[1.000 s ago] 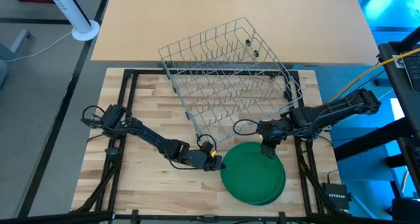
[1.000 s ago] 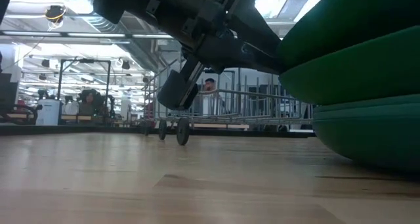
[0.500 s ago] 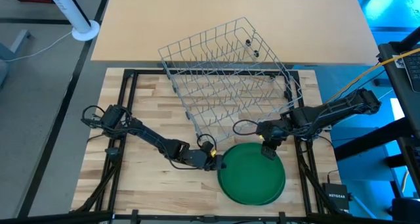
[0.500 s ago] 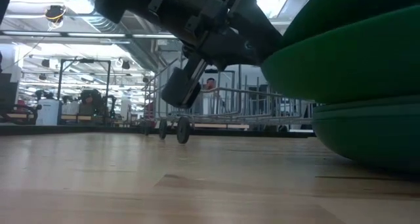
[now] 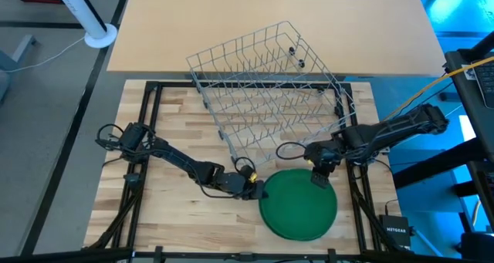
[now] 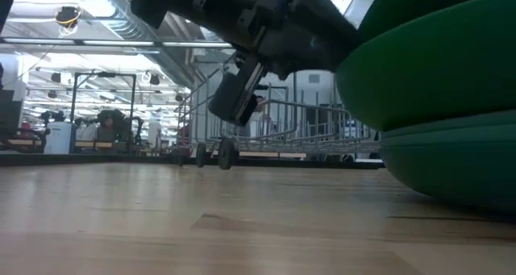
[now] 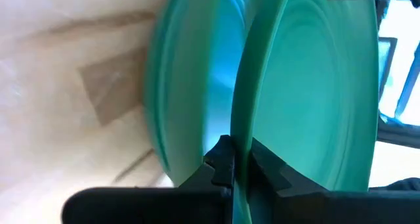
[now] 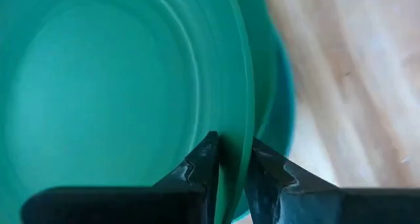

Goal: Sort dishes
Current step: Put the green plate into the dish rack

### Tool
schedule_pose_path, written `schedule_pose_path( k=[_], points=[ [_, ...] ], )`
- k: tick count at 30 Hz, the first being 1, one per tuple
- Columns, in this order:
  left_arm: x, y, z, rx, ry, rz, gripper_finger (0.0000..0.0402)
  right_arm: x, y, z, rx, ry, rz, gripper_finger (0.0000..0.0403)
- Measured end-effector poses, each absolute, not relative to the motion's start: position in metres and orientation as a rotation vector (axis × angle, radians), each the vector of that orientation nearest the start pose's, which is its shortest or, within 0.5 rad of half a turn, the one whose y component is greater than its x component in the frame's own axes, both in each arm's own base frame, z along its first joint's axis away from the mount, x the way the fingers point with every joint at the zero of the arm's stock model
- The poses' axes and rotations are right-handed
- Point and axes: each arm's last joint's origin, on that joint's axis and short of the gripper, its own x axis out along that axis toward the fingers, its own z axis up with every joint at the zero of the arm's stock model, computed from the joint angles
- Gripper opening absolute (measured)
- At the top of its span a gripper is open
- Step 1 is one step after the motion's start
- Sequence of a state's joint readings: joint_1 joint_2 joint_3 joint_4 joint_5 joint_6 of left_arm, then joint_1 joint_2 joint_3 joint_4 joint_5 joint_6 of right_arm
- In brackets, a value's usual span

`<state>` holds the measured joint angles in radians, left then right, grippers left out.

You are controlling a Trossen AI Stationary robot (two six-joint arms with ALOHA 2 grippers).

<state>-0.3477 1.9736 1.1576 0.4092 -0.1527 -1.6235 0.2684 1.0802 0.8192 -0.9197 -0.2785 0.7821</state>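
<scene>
A stack of dark-green plates [image 5: 298, 205] sits near the table's front edge, in front of the silver wire rack [image 5: 266, 89]. The top plate [image 6: 435, 65] is raised above the lower plate [image 6: 451, 166], which rests on the wood. My left gripper [image 5: 258, 190] is shut on the top plate's left rim. My right gripper [image 5: 319, 178] is shut on its far right rim. The lower plate also shows in the left wrist view [image 7: 187, 99] and the right wrist view [image 8: 275, 86]. My left gripper pinches the top plate's left rim [image 7: 240, 142] between its two fingers, one finger [image 7: 222, 166] under the rim and one over it. It comes nearly level from the table's left. The plate is lifted clear of the lower plate. My right gripper pinches the same plate's far right rim [image 8: 233, 142] between its two fingers [image 8: 205, 163], one on the inner face and one on the outer. It comes slanting down from the far right. That side of the plate is also held off the lower plate.
The wire rack stands tilted across the table's far edge, just behind both grippers. Bare wood [image 5: 177, 224] lies at the front left. Black frame rails [image 5: 147, 124] run along the table's sides.
Both grippers have stayed shut on the top plate and carried it a little sideways over the stack; it now covers the lower plate almost fully in the high view. My left gripper has gone slightly toward the table's front edge.
</scene>
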Motion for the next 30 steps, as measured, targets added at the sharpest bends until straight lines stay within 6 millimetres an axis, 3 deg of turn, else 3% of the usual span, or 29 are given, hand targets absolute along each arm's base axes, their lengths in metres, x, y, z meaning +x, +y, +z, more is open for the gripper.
schedule_pose_path(
  k=[30],
  points=[
    [0.391, -0.174, 0.182, -1.600, 0.543, 0.055, 0.0002, 0.163, 0.058, 0.262, 0.811, 1.263, 0.198, 0.0063]
  ],
)
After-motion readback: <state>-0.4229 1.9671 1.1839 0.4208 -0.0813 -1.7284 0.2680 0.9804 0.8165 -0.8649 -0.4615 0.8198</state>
